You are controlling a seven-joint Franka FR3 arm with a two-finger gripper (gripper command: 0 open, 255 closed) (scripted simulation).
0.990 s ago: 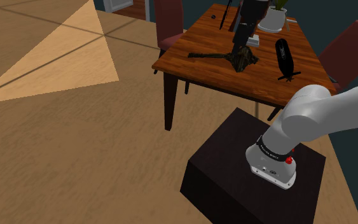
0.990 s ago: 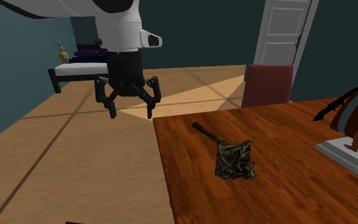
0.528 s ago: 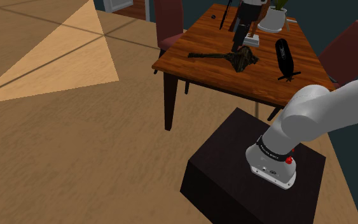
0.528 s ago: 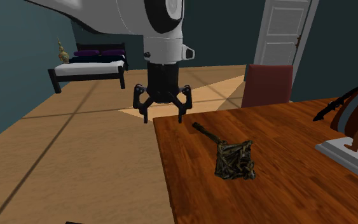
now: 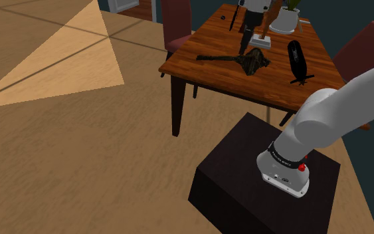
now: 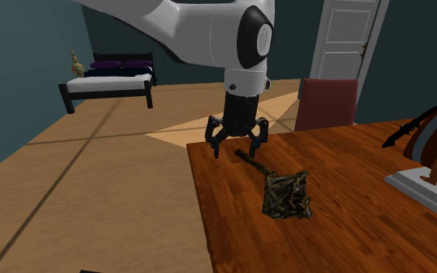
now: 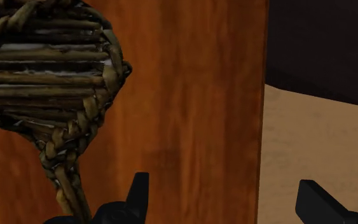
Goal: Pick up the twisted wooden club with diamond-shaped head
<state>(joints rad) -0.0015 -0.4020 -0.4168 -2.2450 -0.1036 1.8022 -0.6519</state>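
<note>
The club [image 6: 285, 192] lies flat on the brown wooden table [image 6: 341, 225], a diamond-shaped head of twisted dark-brown strands on a thin handle [image 6: 252, 162]. In the shoulder view the club [image 5: 245, 61] rests near the table's front edge. My black gripper [image 6: 237, 149] hangs open, pointing down, just above the handle's far end near the table's corner. In the wrist view the head [image 7: 44, 70] and braided handle [image 7: 66, 184] lie beside one finger [image 7: 137, 191], outside the gap; my gripper [image 7: 225, 203] holds nothing.
A white-based figure [image 6: 428, 184] stands at the second exterior view's right. A black object on a stand [image 5: 297, 61] and a white pot [image 5: 285, 20] share the table. Red chairs [image 5: 177, 23] [image 5: 371, 46] flank it. The table edge [image 7: 263, 95] runs between my fingers.
My gripper has moved toward the second exterior view's right and lower, from beyond the table's edge to above the club's handle end. It stayed open. The club has not moved.
</note>
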